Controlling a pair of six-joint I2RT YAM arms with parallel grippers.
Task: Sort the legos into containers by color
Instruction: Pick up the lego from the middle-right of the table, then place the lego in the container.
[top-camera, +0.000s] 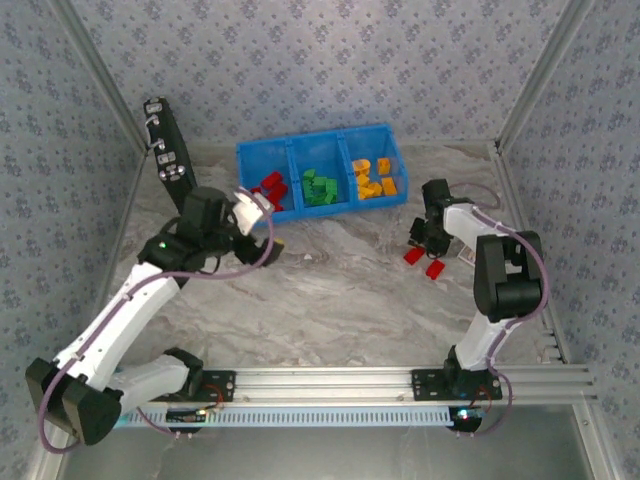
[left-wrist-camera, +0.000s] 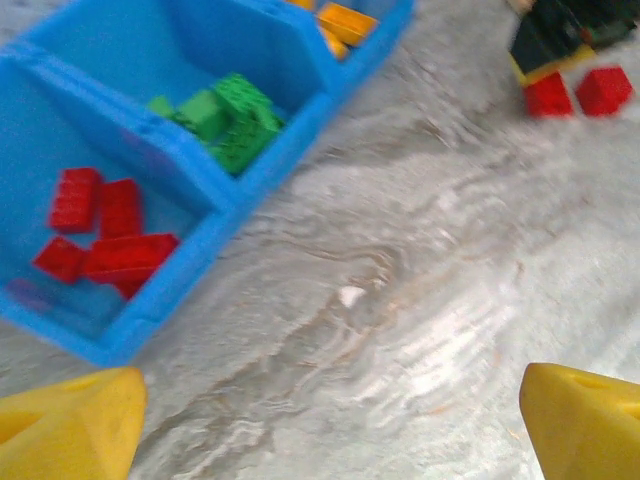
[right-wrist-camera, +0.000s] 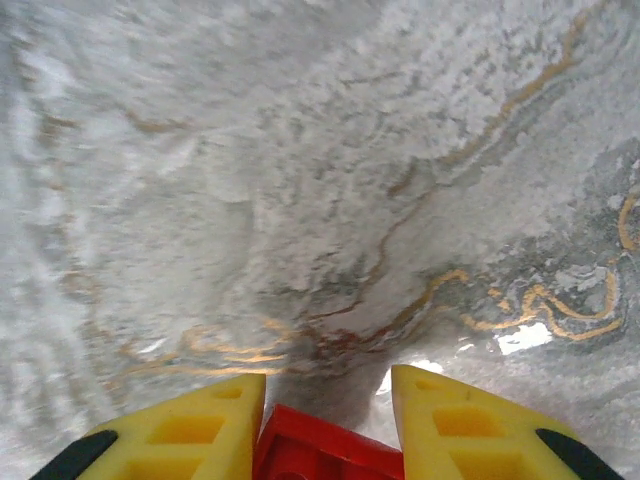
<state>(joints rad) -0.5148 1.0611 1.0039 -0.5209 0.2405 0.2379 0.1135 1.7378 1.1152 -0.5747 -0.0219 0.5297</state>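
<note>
Red lego (right-wrist-camera: 325, 448) between right fingers (right-wrist-camera: 185, 435)

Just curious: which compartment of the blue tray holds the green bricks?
The middle compartment; red bricks lie in the left one, orange-yellow bricks in the right.

Grey marble-pattern bench (top-camera: 330, 290) with tan veins. Black flat case with silver latches (top-camera: 168, 150) leans on the left wall at the far-left corner. Blue-grey patterned wall panels (top-camera: 300, 60), aluminium corner struts (top-camera: 100, 78), slotted aluminium rail (top-camera: 340, 380) along the near edge
</note>
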